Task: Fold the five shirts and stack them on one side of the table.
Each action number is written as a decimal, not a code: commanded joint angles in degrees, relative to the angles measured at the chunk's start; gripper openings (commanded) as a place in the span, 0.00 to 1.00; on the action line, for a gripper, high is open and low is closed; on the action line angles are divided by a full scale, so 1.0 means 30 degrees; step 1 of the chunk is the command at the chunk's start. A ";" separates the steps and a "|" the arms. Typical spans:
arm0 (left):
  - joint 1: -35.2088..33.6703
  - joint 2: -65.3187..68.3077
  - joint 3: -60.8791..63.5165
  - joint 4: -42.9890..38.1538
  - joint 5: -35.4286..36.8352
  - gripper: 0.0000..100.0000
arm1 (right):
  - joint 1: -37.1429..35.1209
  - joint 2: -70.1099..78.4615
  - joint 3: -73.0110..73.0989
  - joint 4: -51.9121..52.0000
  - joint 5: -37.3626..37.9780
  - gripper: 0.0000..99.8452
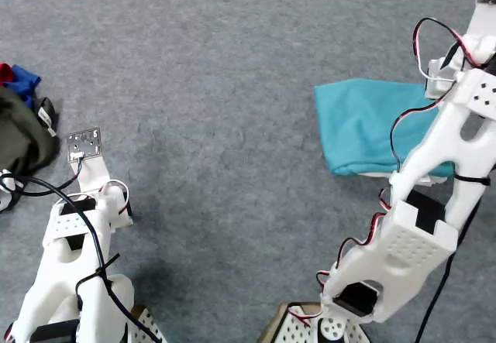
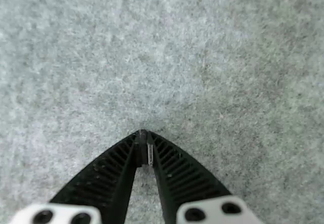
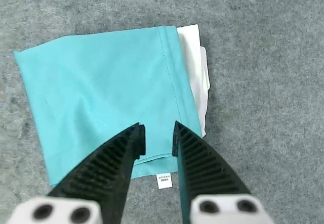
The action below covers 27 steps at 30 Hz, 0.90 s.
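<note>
Teal shirt (image 1: 364,122), folded into a smooth rectangle, lies at three o'clock on the grey felt table (image 1: 232,87), with a white shirt (image 3: 195,57) peeking out beneath. Above it the right gripper (image 3: 158,130) hovers, ribbed fingers slightly parted. At eight o'clock, the left gripper (image 2: 144,138) is pressed together.

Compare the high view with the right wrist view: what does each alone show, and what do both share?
High view alone: the heap of unfolded shirts at the table's left edge, and the left arm. Right wrist view alone: a small white label at the teal shirt's edge. Both: the folded teal shirt on the grey table.
</note>
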 commanded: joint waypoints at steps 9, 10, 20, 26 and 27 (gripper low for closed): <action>0.0234 -0.0161 0.0059 0.0088 -0.0059 0.02 | -0.0132 -0.1275 -0.0952 0.0352 -0.0059 0.10; 0.0234 -0.0161 0.0059 0.0088 -0.0059 0.02 | -0.0073 -0.1275 -0.0982 0.0352 -0.0059 0.10; 0.0234 -0.0161 0.0059 0.0088 -0.0059 0.02 | 0.0249 -0.1158 -0.0982 0.0352 -0.0059 0.10; 0.0234 -0.0161 0.0059 0.0088 -0.0059 0.02 | 0.0161 -0.1158 -0.0982 0.0352 -0.0088 0.10; 0.0234 -0.0161 0.0059 0.0088 -0.0059 0.02 | 0.0161 -0.1158 -0.0982 0.0352 -0.0088 0.10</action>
